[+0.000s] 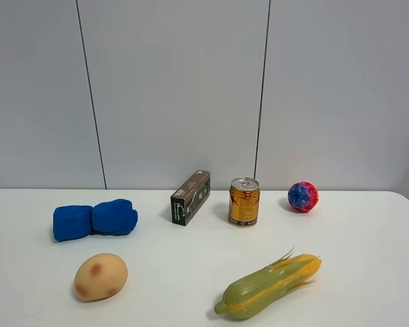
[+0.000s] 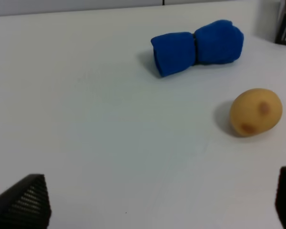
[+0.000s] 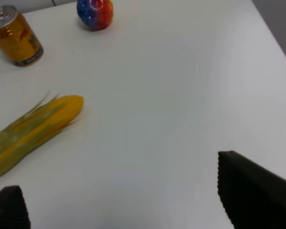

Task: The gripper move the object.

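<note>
The tan-orange potato (image 1: 101, 276) with a brownish spot lies on the white table (image 1: 191, 272) at the front left. It also shows in the left wrist view (image 2: 255, 112), well apart from my left gripper (image 2: 162, 202), whose black fingertips (image 2: 24, 202) stand wide apart with nothing between them. My right gripper (image 3: 128, 195) is also open and empty, its fingertips (image 3: 252, 191) over bare table beside the corn cob. Neither gripper shows in the exterior high view.
A blue rolled cloth (image 1: 94, 219) lies behind the potato. A dark box (image 1: 190, 197), a gold can (image 1: 244, 202) and a red-blue speckled ball (image 1: 303, 197) stand at the back. A green-yellow corn cob (image 1: 269, 286) lies at the front right.
</note>
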Tool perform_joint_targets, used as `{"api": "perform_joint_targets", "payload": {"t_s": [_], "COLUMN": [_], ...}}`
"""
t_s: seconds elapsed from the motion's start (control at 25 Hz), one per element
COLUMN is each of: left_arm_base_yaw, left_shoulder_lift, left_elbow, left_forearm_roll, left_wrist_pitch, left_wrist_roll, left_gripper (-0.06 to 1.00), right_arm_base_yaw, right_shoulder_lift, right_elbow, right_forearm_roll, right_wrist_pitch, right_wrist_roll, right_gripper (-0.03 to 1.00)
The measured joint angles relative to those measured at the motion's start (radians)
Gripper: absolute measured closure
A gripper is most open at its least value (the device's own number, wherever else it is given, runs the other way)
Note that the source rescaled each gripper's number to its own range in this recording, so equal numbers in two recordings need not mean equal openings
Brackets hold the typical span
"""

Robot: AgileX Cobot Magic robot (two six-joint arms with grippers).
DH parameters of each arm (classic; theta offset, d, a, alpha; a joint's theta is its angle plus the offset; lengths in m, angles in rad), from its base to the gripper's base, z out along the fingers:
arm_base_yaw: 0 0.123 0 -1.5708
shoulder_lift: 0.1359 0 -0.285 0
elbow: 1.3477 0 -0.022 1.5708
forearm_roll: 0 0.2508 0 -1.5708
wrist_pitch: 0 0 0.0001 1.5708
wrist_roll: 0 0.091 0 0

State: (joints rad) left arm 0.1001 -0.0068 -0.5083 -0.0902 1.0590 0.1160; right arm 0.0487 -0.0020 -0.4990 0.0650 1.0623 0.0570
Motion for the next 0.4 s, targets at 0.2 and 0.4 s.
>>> {"api": "perform_joint_targets", "payload": {"t_s": [0.2,0.4], "left_arm_base_yaw": [0.0,0.0], "left_shoulder_lift": [0.0,0.0], "left_elbow": [0.0,0.0], "left_forearm_roll": [0.0,0.0], "left_wrist_pitch": [0.0,0.0], "left_wrist_roll": [0.0,0.0], "left_gripper": [-0.06,-0.06], "right_arm_base_yaw": [0.0,0.0], "right_shoulder_lift": [0.0,0.0], "right_elbow": [0.0,0.0], "right_forearm_roll": [0.046,0.047], "right_wrist_pitch": [-0.001,-0.001], "right_wrist_roll": [0.0,0.0], "right_gripper": [0.23,0.23]}}
